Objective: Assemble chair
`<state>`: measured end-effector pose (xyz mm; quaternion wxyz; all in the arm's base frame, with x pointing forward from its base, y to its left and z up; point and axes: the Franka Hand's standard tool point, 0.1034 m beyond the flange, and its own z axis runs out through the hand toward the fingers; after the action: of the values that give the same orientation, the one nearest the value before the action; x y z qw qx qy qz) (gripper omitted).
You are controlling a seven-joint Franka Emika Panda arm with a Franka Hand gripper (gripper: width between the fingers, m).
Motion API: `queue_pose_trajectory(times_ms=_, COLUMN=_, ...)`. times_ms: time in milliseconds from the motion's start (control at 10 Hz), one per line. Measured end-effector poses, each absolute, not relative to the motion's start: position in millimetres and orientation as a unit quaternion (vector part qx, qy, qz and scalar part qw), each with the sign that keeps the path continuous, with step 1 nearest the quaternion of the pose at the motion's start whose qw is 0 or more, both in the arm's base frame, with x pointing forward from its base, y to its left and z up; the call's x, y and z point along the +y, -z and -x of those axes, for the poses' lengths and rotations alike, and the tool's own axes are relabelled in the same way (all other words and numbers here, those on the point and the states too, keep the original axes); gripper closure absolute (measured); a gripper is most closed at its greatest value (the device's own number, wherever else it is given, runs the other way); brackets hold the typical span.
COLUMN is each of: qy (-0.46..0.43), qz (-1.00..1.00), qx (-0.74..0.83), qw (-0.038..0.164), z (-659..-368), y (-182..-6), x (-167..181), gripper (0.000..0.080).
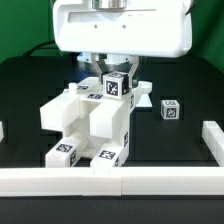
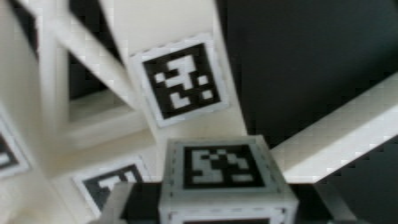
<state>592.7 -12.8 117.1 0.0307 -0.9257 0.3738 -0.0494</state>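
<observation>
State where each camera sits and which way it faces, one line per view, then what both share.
Exterior view: off the arm, beyond the near border rail, facing across the black table at the chair assembly; the gripper and white wrist housing show above.
Wrist view: on the wrist, looking down past the small tagged block at the X-braced panel; the gripper barely shows.
Shared: the small tagged block, clamped in the gripper, above the chair assembly.
</observation>
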Motion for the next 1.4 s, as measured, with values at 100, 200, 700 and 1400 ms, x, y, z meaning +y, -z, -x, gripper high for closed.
queue_pose_trajectory(times_ms=100, qy=0.046, qz=0.909, qx=0.412, qw=0.036, z=-592.8, y=-117.2, x=-11.5, gripper=0.0512)
queue_pose_trajectory(times_ms=200, qy=0.043, qz=0.884, qx=0.463, qw=0.045, z=-592.8, y=-116.8, x=-11.0, gripper=0.0512)
queue_pose_trajectory(times_ms=700, qy=0.041, qz=0.862, qx=0.503, qw=0.05, z=-593.1, y=-116.4, x=-10.8, gripper=0.0325)
queue_pose_trajectory(times_ms=1400, qy=0.056, qz=0.974, qx=0.217, qw=0.017, z=-596.2, y=-118.9, x=-9.0, gripper=0.0151)
